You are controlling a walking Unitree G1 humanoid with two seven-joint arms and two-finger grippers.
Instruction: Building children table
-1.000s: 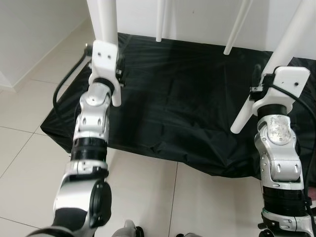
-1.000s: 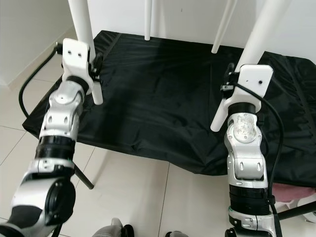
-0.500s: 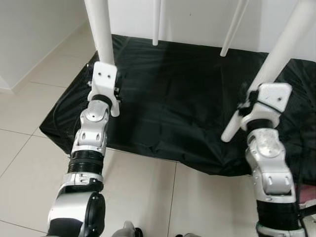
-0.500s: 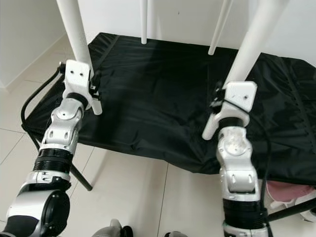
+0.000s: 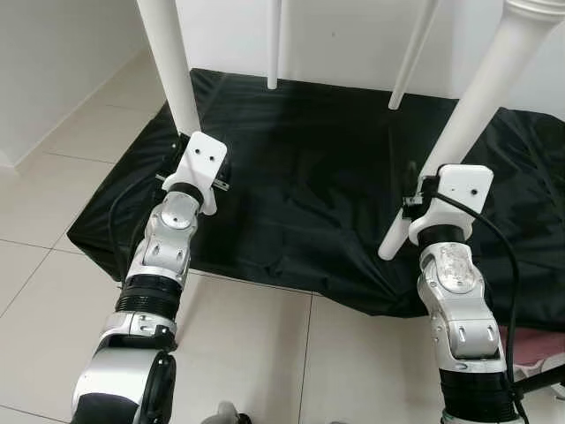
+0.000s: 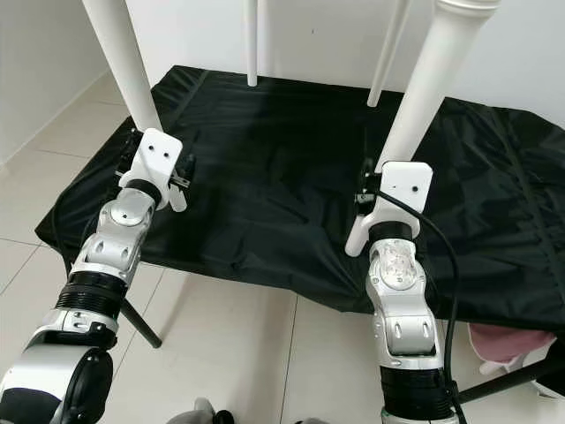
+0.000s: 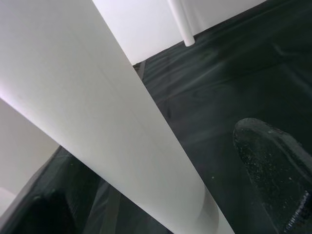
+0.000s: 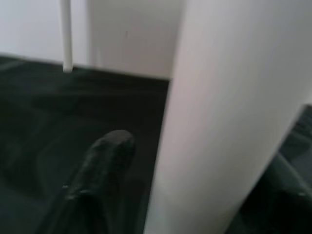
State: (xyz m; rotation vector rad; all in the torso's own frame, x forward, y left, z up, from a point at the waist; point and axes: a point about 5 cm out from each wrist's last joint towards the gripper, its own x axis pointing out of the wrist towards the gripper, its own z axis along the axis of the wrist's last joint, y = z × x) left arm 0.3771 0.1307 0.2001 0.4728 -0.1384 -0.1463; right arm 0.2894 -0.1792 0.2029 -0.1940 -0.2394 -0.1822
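No writing is legible. A black cloth (image 5: 309, 194) covers the low table on pale floor tiles (image 5: 53, 185) by a white wall. The left gripper (image 5: 205, 181) is open around the upper-left white leg (image 5: 168, 62); the right gripper (image 5: 415, 199) is open around the right-hand leg (image 5: 481, 88).

floor: pale square tiles (image 5: 53, 185) | wall: white (image 5: 53, 62) | black cloth (image 5: 309, 177) spread over a low surface

children table: four white round legs | near-left leg (image 5: 173, 75) slanted | near-right leg (image 5: 468, 132) slanted | two thin far legs (image 5: 274, 44) over black cloth (image 5: 309, 177)
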